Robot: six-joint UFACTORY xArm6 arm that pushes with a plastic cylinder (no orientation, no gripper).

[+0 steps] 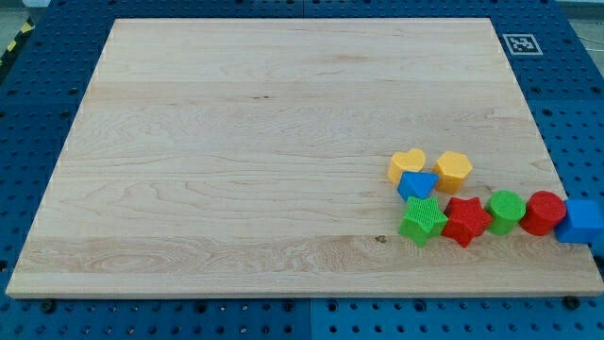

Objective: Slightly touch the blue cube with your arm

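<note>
The blue cube point(578, 221) sits at the board's right edge, near the view's bottom right, touching a red cylinder point(543, 212) on its left. A row runs left from there: a green cylinder point(506, 211), a red star point(466, 221) and a green star point(423, 220). Above the green star lies a second, smaller blue block point(416, 185) with a pointed shape. Above that are a yellow heart point(407, 164) and a yellow hexagon point(454, 170). My rod and its tip do not show in the view.
The wooden board point(236, 161) lies on a blue perforated table point(28, 113). A black-and-white marker tag point(521, 43) sits at the board's top right corner.
</note>
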